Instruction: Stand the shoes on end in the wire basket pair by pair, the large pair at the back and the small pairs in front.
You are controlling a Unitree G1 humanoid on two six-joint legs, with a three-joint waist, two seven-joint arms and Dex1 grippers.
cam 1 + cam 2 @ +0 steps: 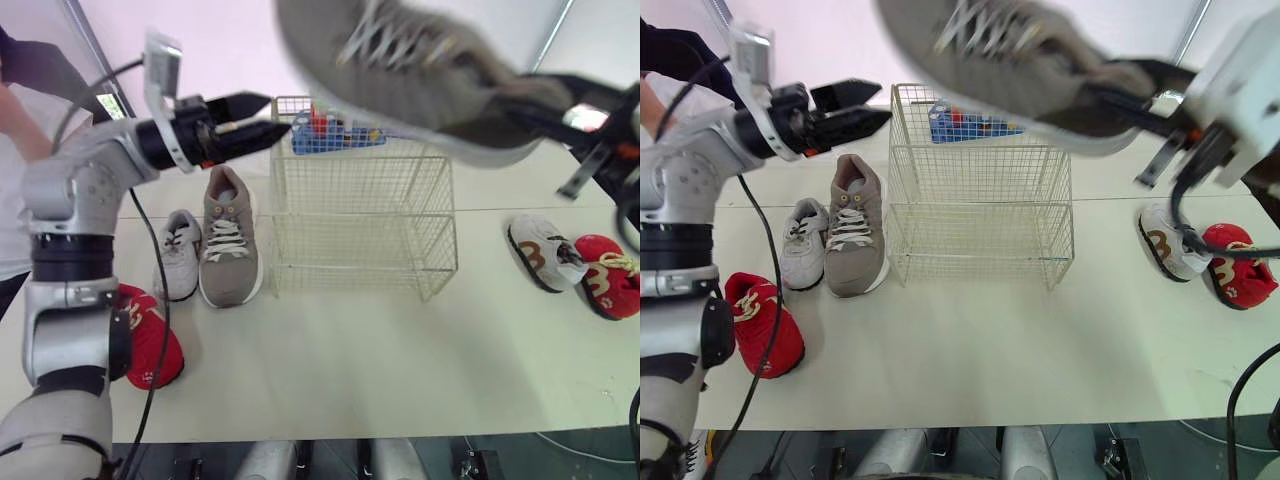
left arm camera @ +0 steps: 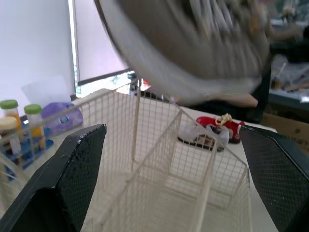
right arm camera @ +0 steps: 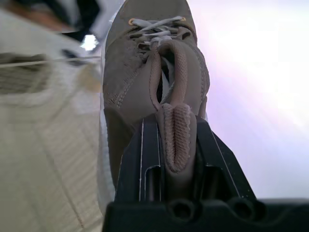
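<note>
Clamping the heel of a large taupe suede sneaker (image 1: 420,60), the right gripper (image 3: 175,137) held it above the white wire basket (image 1: 360,200); the left gripper (image 1: 272,114) gaped empty by its rim. Closing the left gripper on its toe seemed next.

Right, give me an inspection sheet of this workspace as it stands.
Surface: white table, no spills seen.
Job's things: wire basket empty; held taupe shoe in the air above it; second taupe shoe flat on the table left of the basket, beside a small white shoe; left red shoe near the left edge; brown-marked white shoe and right red shoe at the right.
Clutter: blue rack of bottles behind the basket.
Grippers: left claw open by the basket's upper left rim; right claw shut on the held shoe's heel.
Cables: black cable hanging along the left arm.
Surroundings: a person at far left.
</note>
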